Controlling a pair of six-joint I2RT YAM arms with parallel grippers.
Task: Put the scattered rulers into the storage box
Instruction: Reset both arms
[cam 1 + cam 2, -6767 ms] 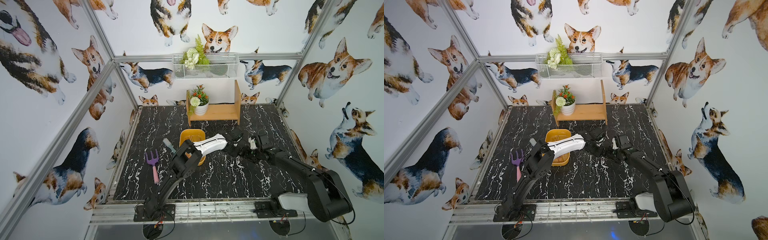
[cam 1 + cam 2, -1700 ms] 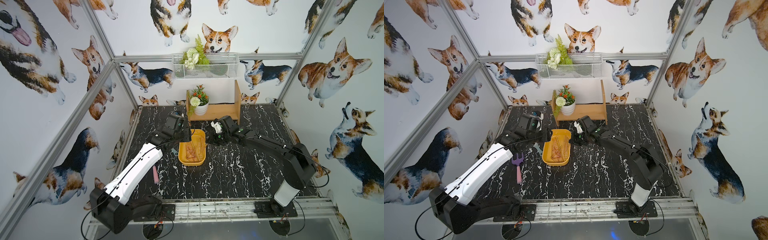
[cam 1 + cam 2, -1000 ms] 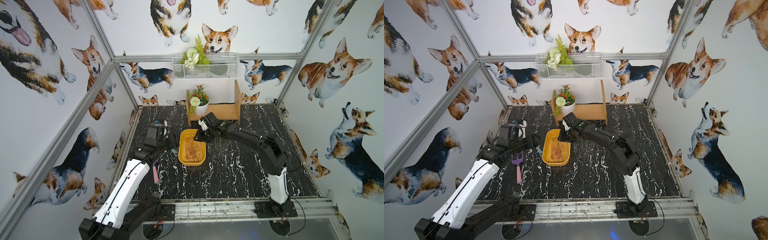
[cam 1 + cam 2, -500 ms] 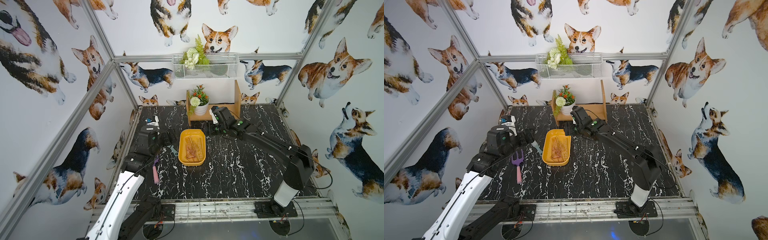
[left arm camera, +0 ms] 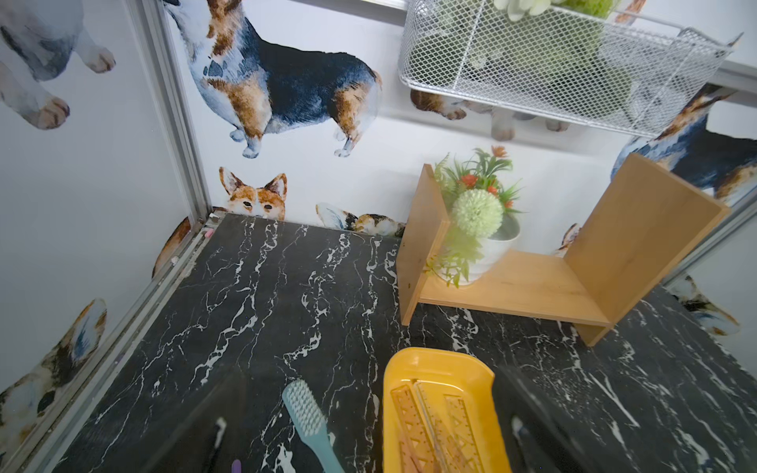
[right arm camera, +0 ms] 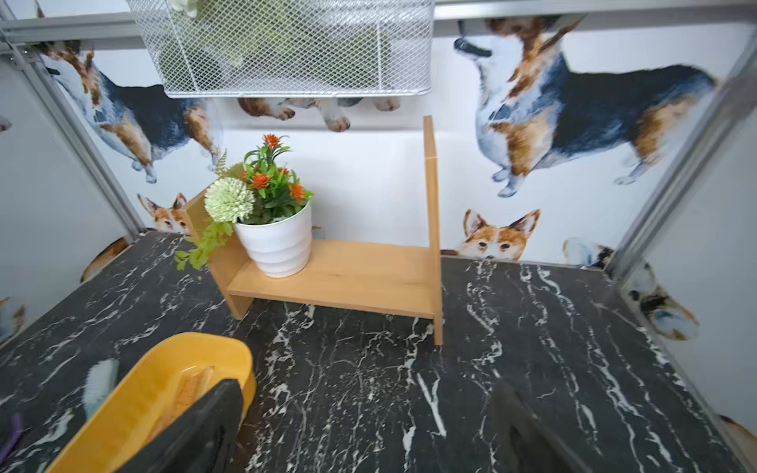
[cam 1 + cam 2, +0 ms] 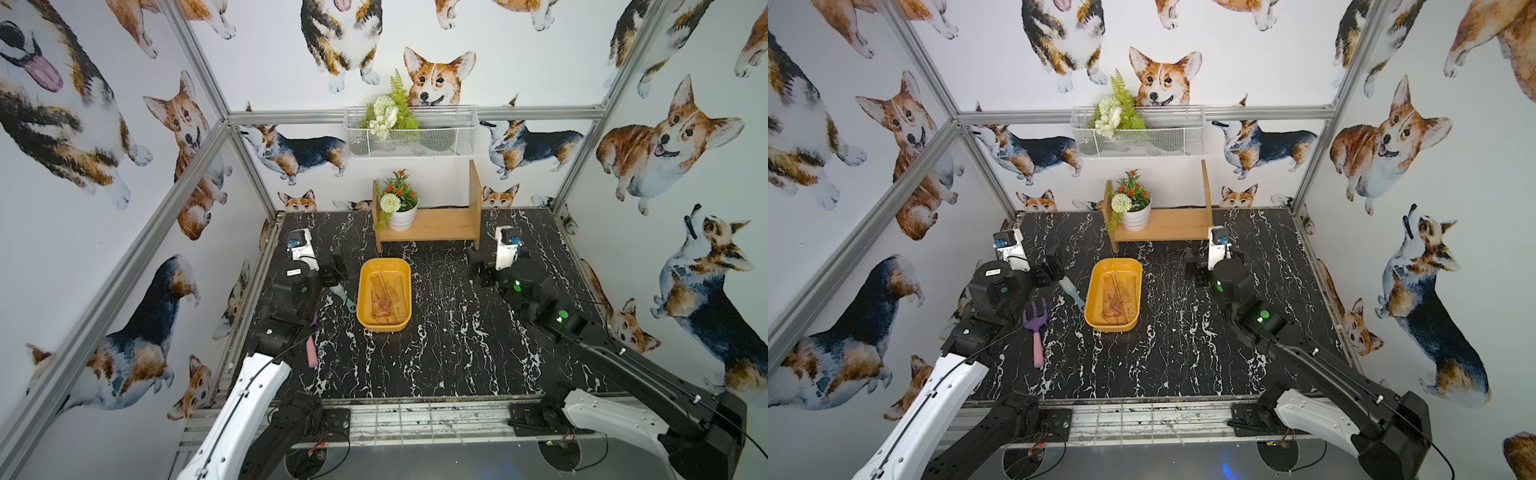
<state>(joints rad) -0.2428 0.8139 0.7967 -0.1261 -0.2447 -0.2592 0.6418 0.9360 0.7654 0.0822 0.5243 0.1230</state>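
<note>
The rulers (image 7: 386, 296) lie flat inside the storage box (image 7: 384, 326), so the job looks done. Flanking the box's far end, left tool (image 7: 336, 270) and right tool (image 7: 478, 270) hang spread, empty, nothing left to grip; wooden shelf (image 7: 440, 229) beyond.

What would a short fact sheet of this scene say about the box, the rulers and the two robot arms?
storage box: yellow, on the table
rulers: lying inside the storage box; none seen outside
left jaws: wide open, empty
right jaws: wide open, empty
also on the table: pale brush next to the box, purple rake farther out
task: looks finished
</note>
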